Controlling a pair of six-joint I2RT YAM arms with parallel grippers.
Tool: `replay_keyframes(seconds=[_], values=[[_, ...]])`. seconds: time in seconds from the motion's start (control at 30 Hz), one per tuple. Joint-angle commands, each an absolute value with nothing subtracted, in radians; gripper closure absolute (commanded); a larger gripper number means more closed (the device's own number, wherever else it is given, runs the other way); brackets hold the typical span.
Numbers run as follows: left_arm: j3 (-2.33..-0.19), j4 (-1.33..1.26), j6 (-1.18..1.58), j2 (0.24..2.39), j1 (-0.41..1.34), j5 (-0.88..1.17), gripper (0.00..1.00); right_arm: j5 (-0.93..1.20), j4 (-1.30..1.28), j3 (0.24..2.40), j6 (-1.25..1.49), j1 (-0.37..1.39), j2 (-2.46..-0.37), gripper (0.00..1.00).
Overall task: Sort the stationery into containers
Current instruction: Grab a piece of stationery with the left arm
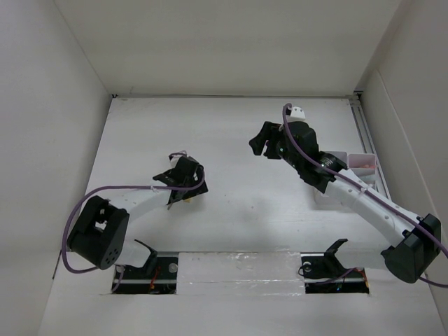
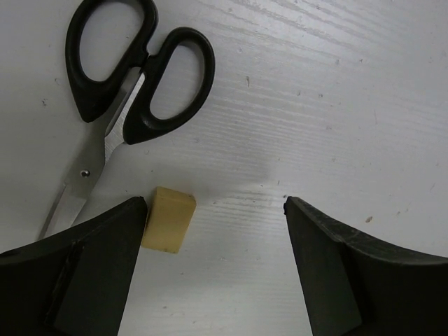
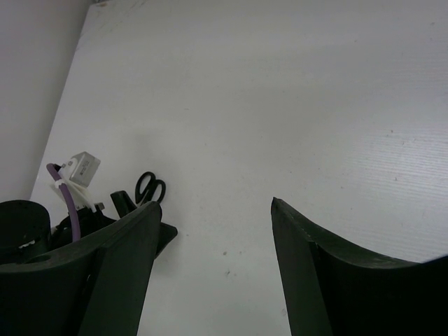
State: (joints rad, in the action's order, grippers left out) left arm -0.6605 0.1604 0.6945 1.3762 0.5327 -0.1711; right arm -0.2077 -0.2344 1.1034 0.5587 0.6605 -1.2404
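While its arm stoops low, the left gripper (image 2: 215, 204) stands spread, eraser (image 2: 168, 218) just beside one fingertip, scissors (image 2: 140, 77) beyond. Only the top view shows the bin (image 1: 364, 162), to the right of the right gripper (image 3: 215, 204), likewise spread, gripping nothing.

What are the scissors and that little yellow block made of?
On the scissors, the handles look like smooth, glossy black plastic; the blades look like bare metal, silvery and reflective. The yellow block is probably a rubber eraser: matte and pale, but that's a guess.
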Motion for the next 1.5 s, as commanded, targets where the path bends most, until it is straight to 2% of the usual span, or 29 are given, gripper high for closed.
replay_keyframes(seconds=[0.0,0.2,0.27,0.37,0.6,0.83,1.47], values=[[-0.624,0.158,0.702,1.364,0.534,-0.161,0.24,-0.198,-0.192,1.111,0.54,0.653,-1.23,0.3],[-0.623,0.222,0.752,1.322,0.591,-0.219,0.26,-0.198,-0.183,1.111,0.54,0.653,-1.23,0.3],[-0.632,0.247,0.762,1.351,0.591,-0.219,0.26,-0.198,-0.183,1.111,0.54,0.653,-1.23,0.3],[-0.641,0.256,0.773,1.373,0.591,-0.242,0.31,-0.189,-0.183,1.111,0.54,0.653,-1.23,0.3],[-0.66,0.34,0.859,1.419,0.591,-0.305,0.31,-0.189,-0.183,1.111,0.54,0.653,-1.221,0.3],[-0.669,0.36,0.894,1.428,0.591,-0.305,0.46,-0.189,-0.183,1.101,0.54,0.653,-1.212,0.3],[-0.739,0.476,0.996,1.526,0.67,-0.367,0.57,-0.17,-0.173,1.083,0.54,0.635,-1.172,0.3]])
